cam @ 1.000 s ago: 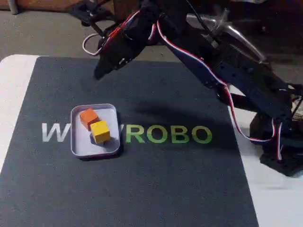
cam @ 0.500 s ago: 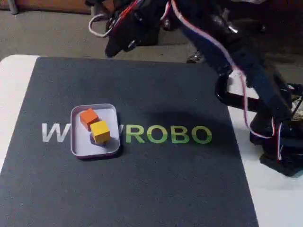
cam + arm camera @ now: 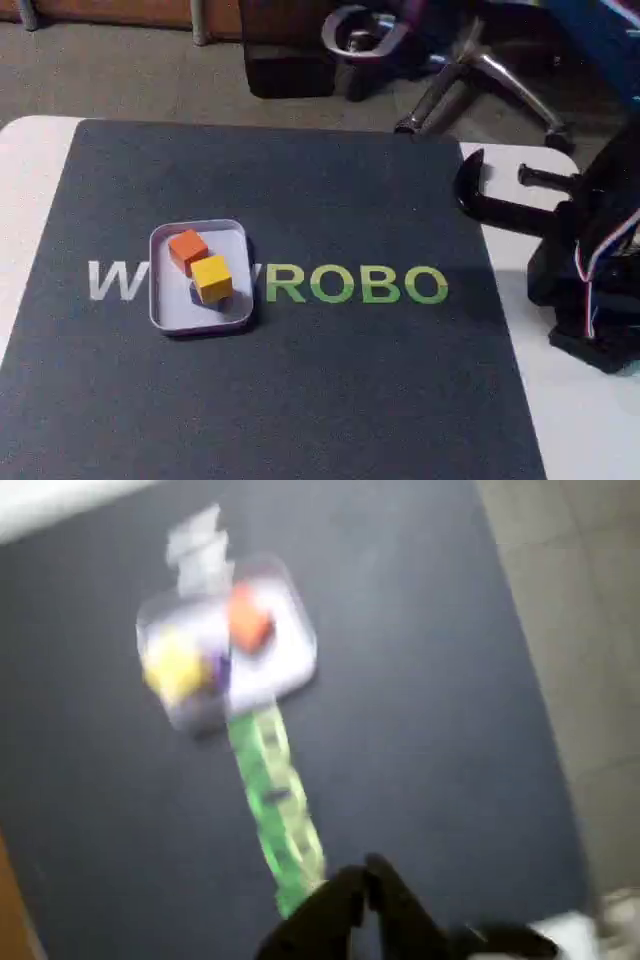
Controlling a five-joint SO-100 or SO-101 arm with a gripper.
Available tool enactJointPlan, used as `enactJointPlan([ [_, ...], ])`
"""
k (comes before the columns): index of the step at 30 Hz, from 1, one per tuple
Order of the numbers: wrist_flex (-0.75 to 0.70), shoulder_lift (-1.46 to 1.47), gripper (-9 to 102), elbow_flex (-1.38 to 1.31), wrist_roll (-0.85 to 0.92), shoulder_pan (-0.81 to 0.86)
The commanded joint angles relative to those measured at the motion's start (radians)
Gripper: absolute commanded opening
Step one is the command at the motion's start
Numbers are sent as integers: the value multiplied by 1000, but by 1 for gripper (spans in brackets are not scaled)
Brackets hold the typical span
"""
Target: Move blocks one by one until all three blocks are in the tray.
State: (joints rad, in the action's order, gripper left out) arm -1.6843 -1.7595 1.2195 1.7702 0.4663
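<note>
While my view blurs, the tray [image 3: 161, 300] sits left on the desk's dark mat [image 3: 350, 400]: orange block [image 3: 187, 248] far, yellow block [image 3: 211, 278] atop a purple block [image 3: 219, 670]. My hand [image 3: 367, 875] looks closed, empty. All three seem in; I'd park gently.

The tray [image 3: 164, 309] on the dark mat [image 3: 330, 400] holds the orange block [image 3: 187, 248] touching the yellow block [image 3: 211, 278].
</note>
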Motion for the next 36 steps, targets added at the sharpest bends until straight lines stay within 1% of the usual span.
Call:
enactJointPlan([
  [1,74,-328,-8,350,95,11],
  [4,135,-518,-8,600,178,23],
  [7,186,-588,-8,747,230,54],
  [10,287,-655,-8,899,201,28],
  [16,561,-822,-8,1258,132,-43],
  [21,663,-942,-8,1460,126,-92],
  [24,729,-1069,-8,1612,127,-123],
  [28,727,-1298,-8,1799,141,-155],
  [31,666,-1549,-8,1950,144,-183],
  [36,568,-1549,-8,1950,144,-222],
])
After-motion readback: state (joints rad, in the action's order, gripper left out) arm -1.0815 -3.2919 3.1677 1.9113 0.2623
